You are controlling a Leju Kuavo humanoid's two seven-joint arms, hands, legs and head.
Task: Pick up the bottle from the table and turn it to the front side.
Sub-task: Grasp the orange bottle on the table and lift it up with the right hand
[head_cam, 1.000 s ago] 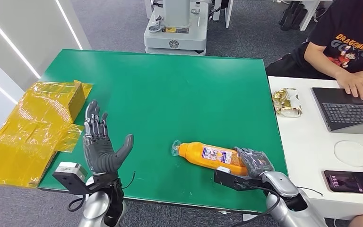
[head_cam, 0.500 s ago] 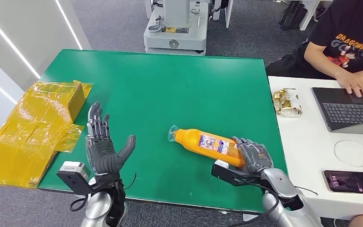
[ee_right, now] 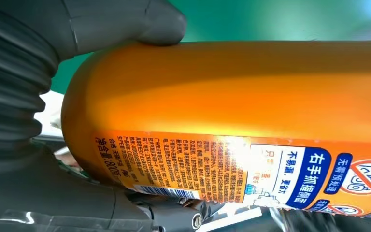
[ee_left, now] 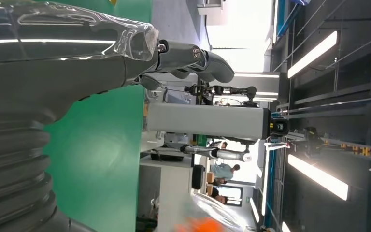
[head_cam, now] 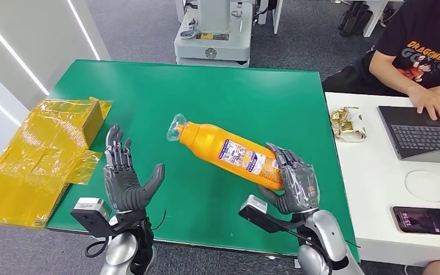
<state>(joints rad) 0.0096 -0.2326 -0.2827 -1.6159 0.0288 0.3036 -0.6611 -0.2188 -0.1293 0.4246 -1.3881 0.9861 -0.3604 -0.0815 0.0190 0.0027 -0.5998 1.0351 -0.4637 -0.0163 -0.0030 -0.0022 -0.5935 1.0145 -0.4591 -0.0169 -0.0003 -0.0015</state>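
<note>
The orange bottle (head_cam: 227, 153) is being held clear of the green table (head_cam: 206, 103) by the right hand (head_cam: 292, 183), whose fingers are being wrapped round the base end. The long axis is running from that near-right grip up and away to the far left, where the clear-wrapped cap is pointing. In the right wrist view, small print and a barcode on the label (ee_right: 207, 169) are being shown; probably this is the back panel, though that is being judged from a partial, glare-struck view. An upward tilt of the cap end is being called for next. The left hand (head_cam: 126, 177) is being kept raised and empty with fingers spread, near the cap end and well placed to assist. Yellow film-wrapped cartons (head_cam: 40, 154) are lying at the left edge, well apart; nothing is standing in the way.
</note>
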